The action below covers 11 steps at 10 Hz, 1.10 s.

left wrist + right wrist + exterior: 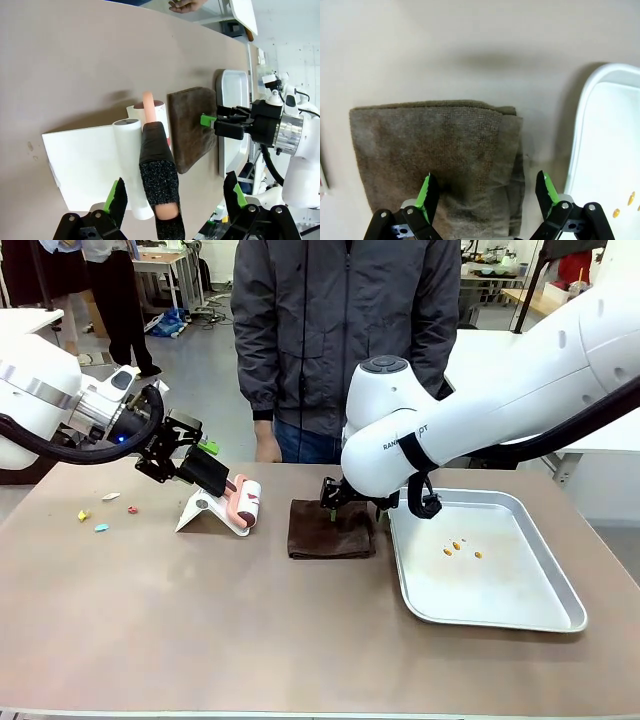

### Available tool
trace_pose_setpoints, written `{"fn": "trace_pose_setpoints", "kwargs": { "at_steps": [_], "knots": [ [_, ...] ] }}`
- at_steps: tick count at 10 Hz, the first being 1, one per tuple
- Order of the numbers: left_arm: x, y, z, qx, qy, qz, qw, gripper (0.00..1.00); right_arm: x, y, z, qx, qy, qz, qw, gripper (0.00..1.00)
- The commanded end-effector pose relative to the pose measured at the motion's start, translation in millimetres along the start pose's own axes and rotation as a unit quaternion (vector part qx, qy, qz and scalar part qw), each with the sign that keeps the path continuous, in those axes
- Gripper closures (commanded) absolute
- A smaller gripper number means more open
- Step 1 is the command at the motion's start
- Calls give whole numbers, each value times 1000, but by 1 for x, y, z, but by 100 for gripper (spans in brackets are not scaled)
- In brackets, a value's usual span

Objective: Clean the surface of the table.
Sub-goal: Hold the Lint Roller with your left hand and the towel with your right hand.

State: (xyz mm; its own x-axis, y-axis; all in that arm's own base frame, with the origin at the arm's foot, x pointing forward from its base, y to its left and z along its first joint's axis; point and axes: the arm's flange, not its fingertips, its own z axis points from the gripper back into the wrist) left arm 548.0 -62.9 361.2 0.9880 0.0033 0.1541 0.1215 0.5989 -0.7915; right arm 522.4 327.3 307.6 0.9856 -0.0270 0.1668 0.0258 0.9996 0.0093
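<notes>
- Coloured scraps (100, 512) lie on the left part of the table (180, 620), whose tan top spans the front view.
- The left tool (205, 472) has its jaws spread on either side of the lint roller's (246, 502) handle, not clamping it; the roller leans on a white stand (198, 512).
- A brown cloth (330, 530) lies mid-table, with the right tool (350, 502) just above it, jaws wide apart.
- A silver tray (490, 590) holds orange crumbs (458, 547).

You can read a scrap of print: black capitals "RAN" on the white housing of the right arm (392, 440) — the middle letters are hidden by a black strap (415, 454), and the last ones show past it.
</notes>
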Motion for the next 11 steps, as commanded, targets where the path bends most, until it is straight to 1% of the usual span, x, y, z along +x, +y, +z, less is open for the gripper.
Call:
{"fn": "trace_pose_setpoints", "kwargs": {
  "at_steps": [1, 6, 7, 8, 9, 10, 11],
  "knots": [
    [1, 3, 0, -7, 5, -15, 1000, 0, 3, 10, -2, -24, -8, -15, 1000, 0],
    [0, 2, -4, -5, 17, -11, 1000, 0, 2, 10, -5, -20, 7, -19, 1000, 0],
    [0, 2, -4, -2, 21, -15, 1000, 57, 2, 10, -5, -20, 12, -13, 1000, 59],
    [1, 3, -3, 6, 22, -14, 1000, 58, 1, 10, -6, -19, 11, -11, 1000, 60],
    [1, 3, -1, 11, 18, -13, 1000, 100, 2, 10, -5, -19, 11, -10, 1000, 100],
    [2, 3, 2, 13, 12, -12, 1000, 100, 2, 12, -7, -18, 12, -8, 1000, 64],
    [2, 2, 7, 22, 5, -13, 1000, 100, 2, 13, -8, -16, 14, -7, 1000, 100]
  ]
}}
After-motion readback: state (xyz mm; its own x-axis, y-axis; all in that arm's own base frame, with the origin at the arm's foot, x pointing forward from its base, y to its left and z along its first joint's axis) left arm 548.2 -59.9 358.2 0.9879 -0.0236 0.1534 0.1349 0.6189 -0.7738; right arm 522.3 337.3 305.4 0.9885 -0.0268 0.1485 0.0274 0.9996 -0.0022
